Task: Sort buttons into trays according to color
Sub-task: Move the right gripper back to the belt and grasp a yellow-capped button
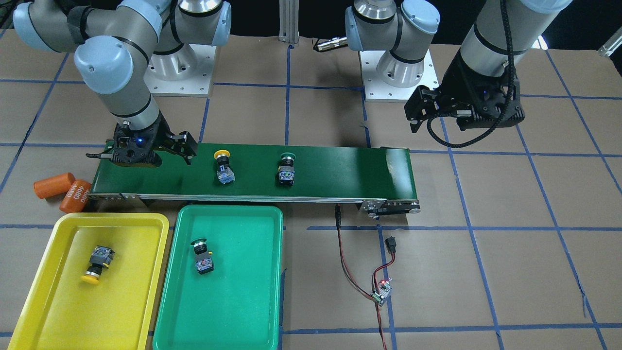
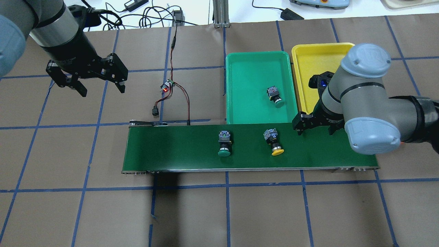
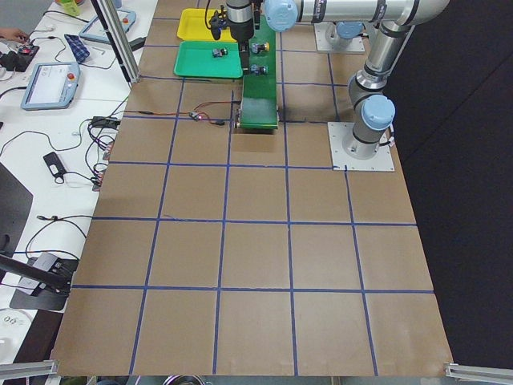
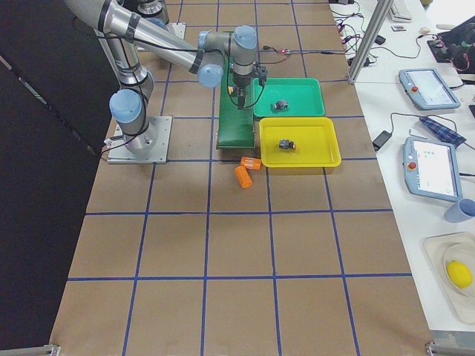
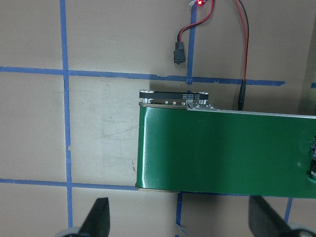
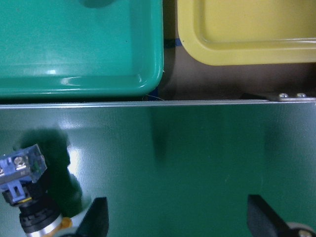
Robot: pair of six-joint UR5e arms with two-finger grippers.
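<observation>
Buttons, sorted: two. Yellow-capped button (image 1: pixel 97 265) lies on its side in the yellow tray (image 1: pixel 136 291), lower left of the front-facing view. Green-capped button (image 2: pixel 275 96) lies in the green tray (image 2: pixel 250 79), upper centre of the overhead view.

Buttons, unsorted: two, both on their sides on the conveyor belt (image 2: pixel 171 147), apart from each other. Second yellow-capped button (image 2: pixel 274 142) sits right of centre in the overhead view, with the second green-capped button (image 2: pixel 224 144) to its left.

Right gripper (image 2: pixel 315 129): fingers spread, nothing between them. It is poised over the belt end nearest the trays, just right of the second yellow-capped button (its wrist camera catches that button's body at the lower left edge).

Left gripper (image 2: pixel 102 90): fingers spread, empty. It hangs over bare table at the upper left of the overhead view, well apart from the buttons.

Step in hand, as judged: sorting half done, with the right gripper placed for a pick of the second yellow-capped button.

Next move calls for a sideways shift to centre over that button. Then a descent, a closure across the switch body rather than the rounded cap, and a carry to the yellow tray, not the adjacent green one.
</observation>
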